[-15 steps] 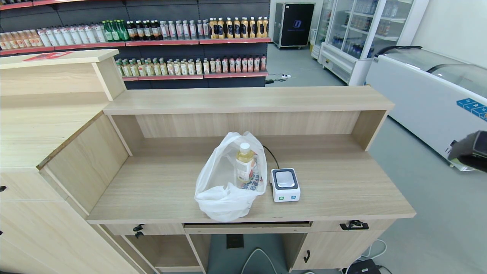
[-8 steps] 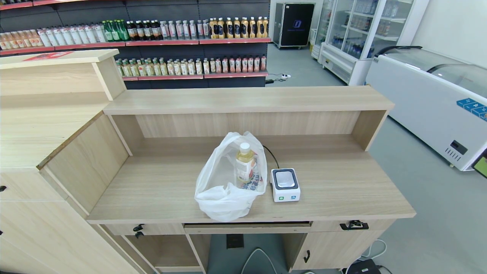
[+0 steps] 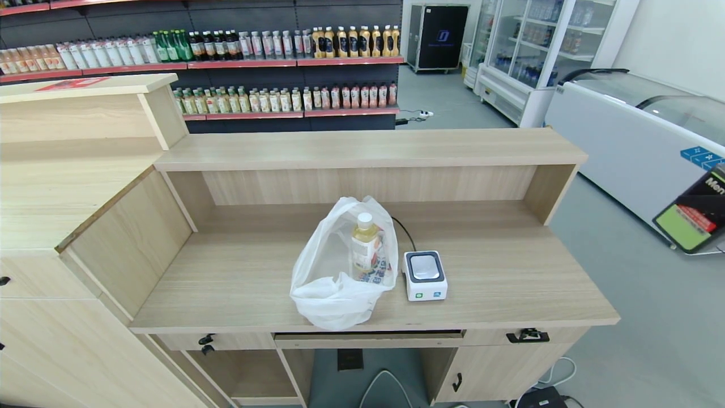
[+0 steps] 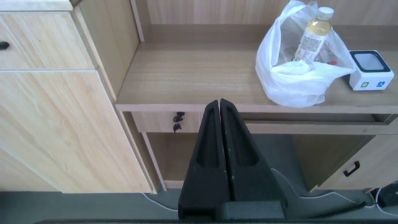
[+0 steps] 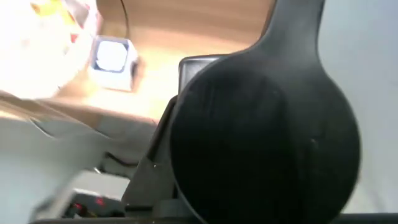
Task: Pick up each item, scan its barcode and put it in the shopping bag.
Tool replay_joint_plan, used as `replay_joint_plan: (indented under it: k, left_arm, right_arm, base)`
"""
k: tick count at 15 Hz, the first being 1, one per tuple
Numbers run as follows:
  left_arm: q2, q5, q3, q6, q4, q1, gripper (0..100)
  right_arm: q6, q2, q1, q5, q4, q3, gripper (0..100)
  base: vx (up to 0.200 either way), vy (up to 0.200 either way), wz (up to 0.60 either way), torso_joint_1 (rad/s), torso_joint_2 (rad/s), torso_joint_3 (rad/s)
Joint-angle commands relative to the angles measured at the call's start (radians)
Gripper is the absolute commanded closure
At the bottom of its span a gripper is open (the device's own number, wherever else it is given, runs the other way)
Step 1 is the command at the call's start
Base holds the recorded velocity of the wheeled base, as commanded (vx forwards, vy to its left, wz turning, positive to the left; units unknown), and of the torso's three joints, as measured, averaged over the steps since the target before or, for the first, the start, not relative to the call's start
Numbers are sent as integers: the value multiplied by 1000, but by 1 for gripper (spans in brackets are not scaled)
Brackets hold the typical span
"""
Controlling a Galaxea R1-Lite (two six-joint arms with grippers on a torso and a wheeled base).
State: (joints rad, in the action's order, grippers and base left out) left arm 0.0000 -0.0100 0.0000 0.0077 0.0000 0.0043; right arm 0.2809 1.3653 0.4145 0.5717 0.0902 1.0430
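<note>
Well off the counter (image 3: pixel 510 272), at 3 o'clock in the head view, a black package (image 3: pixel 692 214) hangs tilted in the air. The right gripper (image 5: pixel 242 118) is clamped on it. The left gripper (image 4: pixel 219 107) is held high in front of the counter, its fingers pressed together on nothing. The shopping bag (image 3: pixel 325 283) sits mid-counter with a bottle (image 3: pixel 364 246) upright inside. The scanner (image 3: pixel 425 275) stands just beside the bag at its 3 o'clock, window up.

The step in hand looks like carrying the package to the scanner. Find the barcode first. The face showing carries a green panel, a red strip and white lettering cut by the view's edge, but no bars, so the package likely needs turning. Hold the code flat and close over the window, and pause. Then lower it into the bag beside the bottle, not onto its cap. The bottle wears a coloured printed label. The scanner's front has one green square and one blue.
</note>
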Motion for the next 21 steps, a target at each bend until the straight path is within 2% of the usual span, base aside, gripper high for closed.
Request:
replay_joint_plan:
  k: [1, 3, 4, 5, 8, 10, 12, 15, 17, 21]
  left_arm:
    - [0, -1, 0, 0, 0, 0, 100]
    - [0, -1, 0, 0, 0, 0, 100]
    - [0, -1, 0, 0, 0, 0, 100]
    - [0, -1, 0, 0, 0, 0, 100]
    - [0, -1, 0, 0, 0, 0, 100]
    - [0, -1, 0, 0, 0, 0, 100]
    - [0, -1, 0, 0, 0, 0, 100]
    - [0, -1, 0, 0, 0, 0, 100]
    - [0, -1, 0, 0, 0, 0, 100]
    - [0, -1, 0, 0, 0, 0, 100]
  right_arm:
    - [-206, 195, -82, 22, -96, 74, 100]
    - [-312, 336, -91, 103, -144, 131, 100]
    - [-316, 393, -91, 117, -132, 164, 100]
    - [-324, 439, -91, 128, -83, 210, 100]
    - [-330, 538, -85, 301, 118, 341, 100]
    - [-322, 572, -85, 412, 128, 354, 100]
    - [-253, 626, -91, 441, 125, 368, 100]
    - [-42, 699, -109, 537, 129, 359, 100]
    - [46, 730, -126, 579, 129, 338, 100]
    - [73, 813, -175, 579, 120, 391, 100]
  base:
    - [0, 0, 0, 0, 0, 0]
    - [0, 0, 0, 0, 0, 0]
    - [0, 0, 0, 0, 0, 0]
    - [0, 0, 0, 0, 0, 0]
    - [0, 0, 0, 0, 0, 0]
    - [0, 0, 0, 0, 0, 0]
    - [0, 0, 0, 0, 0, 0]
    - [0, 0, 0, 0, 0, 0]
    - [0, 0, 0, 0, 0, 0]
    - [0, 0, 0, 0, 0, 0]
